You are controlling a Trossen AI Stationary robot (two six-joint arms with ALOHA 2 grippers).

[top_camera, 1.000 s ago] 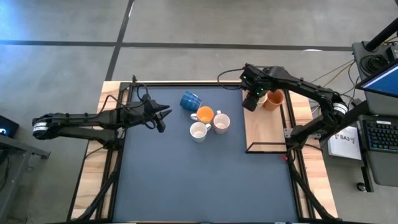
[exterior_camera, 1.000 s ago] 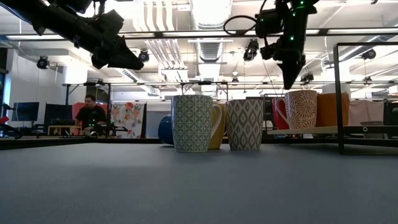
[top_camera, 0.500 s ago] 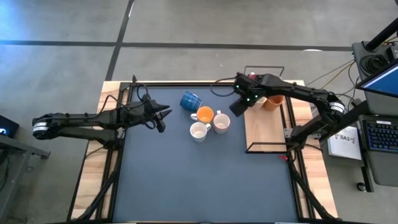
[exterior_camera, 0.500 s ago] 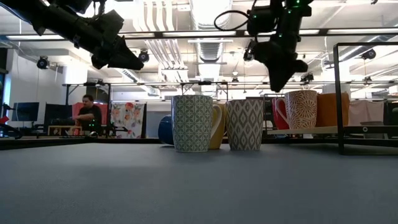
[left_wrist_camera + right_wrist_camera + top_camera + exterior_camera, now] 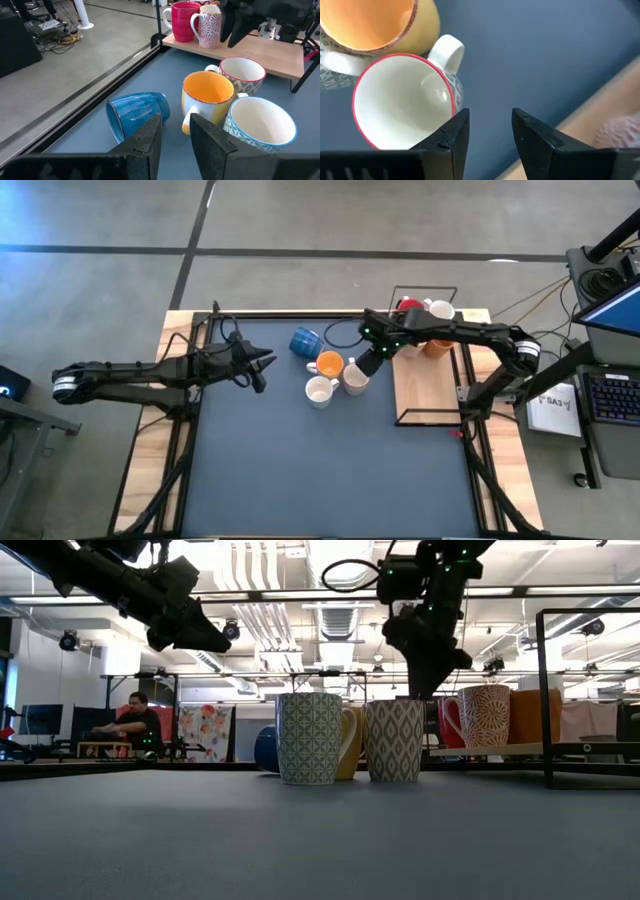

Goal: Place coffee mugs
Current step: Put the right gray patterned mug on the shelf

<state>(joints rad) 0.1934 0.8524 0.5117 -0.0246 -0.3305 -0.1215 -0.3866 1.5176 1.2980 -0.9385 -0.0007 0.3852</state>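
Observation:
Four mugs are on the dark mat. A blue mug [image 5: 306, 342] lies on its side. An orange mug [image 5: 329, 365], a blue-patterned white mug [image 5: 320, 391] and a red-rimmed white mug [image 5: 356, 377] stand upright, close together. A red mug [image 5: 408, 307], a patterned white mug [image 5: 438, 310] and an orange mug [image 5: 440, 345] stand on the wooden shelf [image 5: 430, 390]. My right gripper [image 5: 490, 135] is open and hovers just above the red-rimmed white mug [image 5: 402, 100], at its handle side. My left gripper [image 5: 262, 365] is open and hangs in the air left of the mugs, pointing at the blue mug [image 5: 137, 112].
The wooden shelf has a black wire frame [image 5: 545, 690] around it and stands at the table's right side. Bare dark mat [image 5: 320, 470] stretches over the near half of the table. A person [image 5: 140, 725] sits far off in the room behind.
My right gripper has moved from above the mugs on the wooden shelf toward the table's left and down, and now stands over the red-rimmed white mug on the mat. No mug has moved.

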